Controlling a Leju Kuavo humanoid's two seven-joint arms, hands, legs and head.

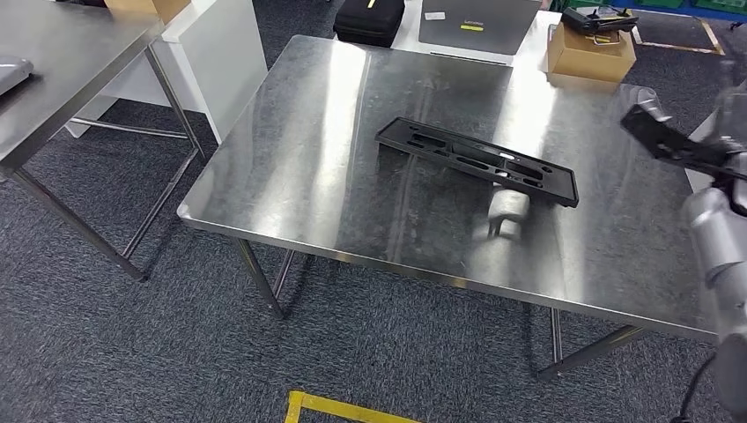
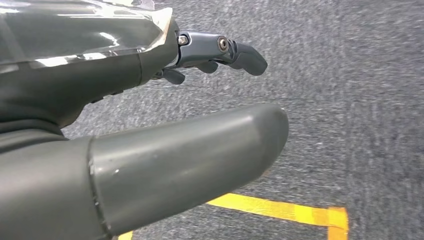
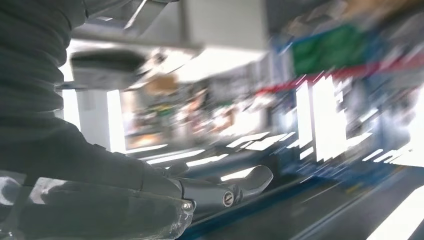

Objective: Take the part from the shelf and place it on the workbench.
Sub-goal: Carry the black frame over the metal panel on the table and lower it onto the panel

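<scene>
**Part flat on workbench, both hands empty**

Part: long flat black plastic plate with cut-out slots, lying flat on the steel top of the workbench. It runs slantwise, one end toward the middle of the top, the other toward the bench's right side. No hand touches it. A blurred pale reflection sits on the steel just beside the part's right end, on the near side.

Left of the workbench: a second steel table, well apart from it, with grey carpet between them. A white cabinet stands beyond the workbench's far left corner. A corner of yellow floor tape lies on the carpet in front of the bench's near edge.

Beyond the workbench's far edge: a black case, then a grey laptop, then a cardboard box near the far right corner with a dark controller on top of it.

Left hand: seen in the left wrist view over carpet and yellow tape, away from the bench. Thick grey thumb straight, dark fingers extended and only lightly bent, nothing between them. Released.

Right hand: in the head view, raised beside the workbench's right edge, blurred, dark and flat in outline, clear of the part. Right wrist view is heavily smeared; the fingers reach out with nothing in them. Released, as far as the blur allows.
</scene>
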